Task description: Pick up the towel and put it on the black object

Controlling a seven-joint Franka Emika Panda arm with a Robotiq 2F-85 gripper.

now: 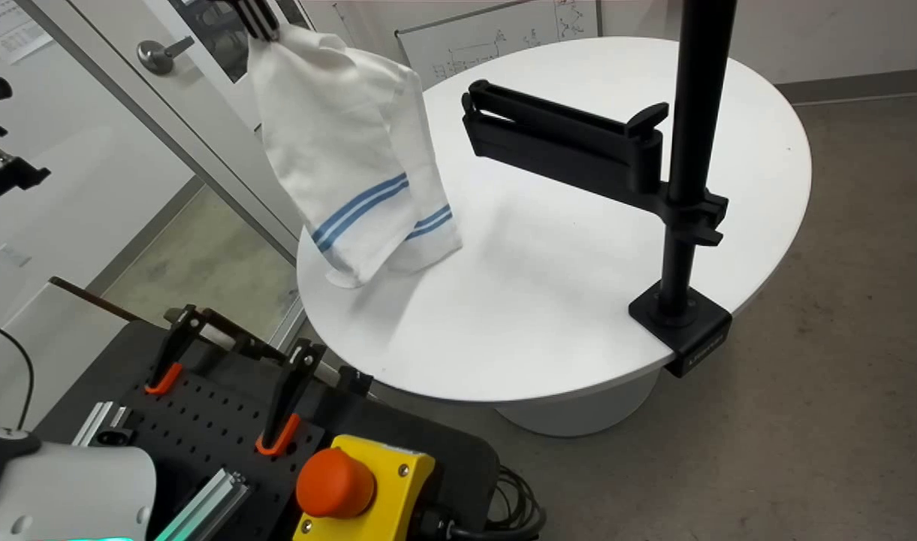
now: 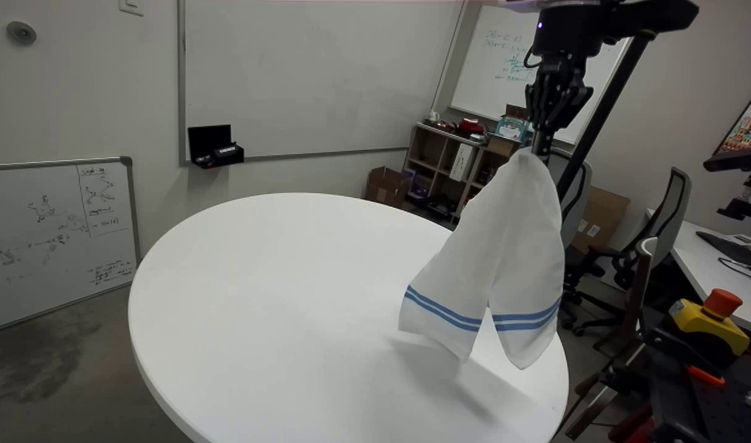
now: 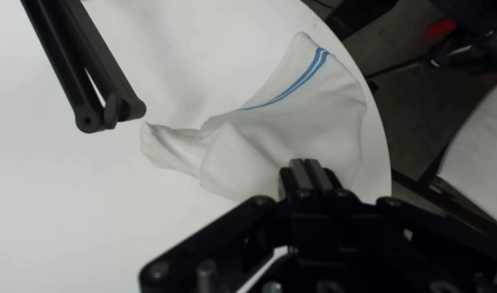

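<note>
The gripper point(image 2: 542, 146) pinches the towel point(image 1: 338, 135) — stripes hanging low — near the edge of the white table point(image 1: 533, 338). Open room separates the towel from the black bar point(image 1: 563, 154).

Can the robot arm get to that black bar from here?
Looks likely, yes: the towel hangs from the gripper, and I see nothing standing between towel and black bar.

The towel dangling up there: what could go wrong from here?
The towel might slip, since the end effector pinches only its top. Its loose lower part hangs off to one side of the black bar, so could bunch against it. If draped unevenly, it may slide off that narrow bar.
</note>
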